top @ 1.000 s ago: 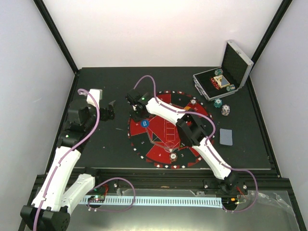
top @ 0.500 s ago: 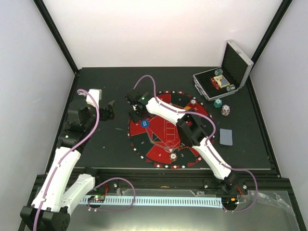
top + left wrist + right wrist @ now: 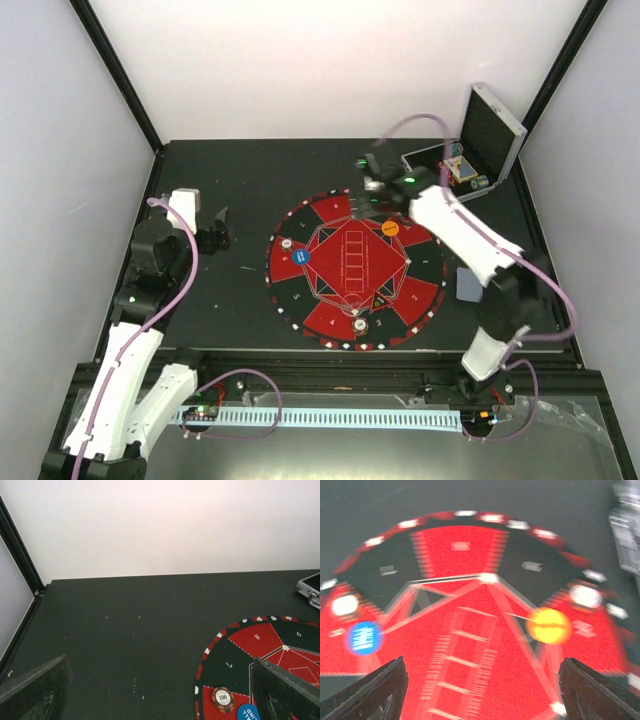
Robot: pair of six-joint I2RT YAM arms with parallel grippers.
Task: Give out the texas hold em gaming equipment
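from above, the left gripper [image 3: 215,232] is seen left of the round mat [image 3: 335,210] and the right gripper [image 3: 372,178] over its far edge. a blue disc [image 3: 306,257] and an orange disc [image 3: 390,228] lie on the mat, and a card [image 3: 468,283] lies right of it.

in the left wrist view, the jaws are shown wide apart and empty. a chip [image 3: 223,698] marked 100 is resolved just beside the blue disc.

in the blurred right wrist view, the jaws are seen spread over both discs, with nothing held.
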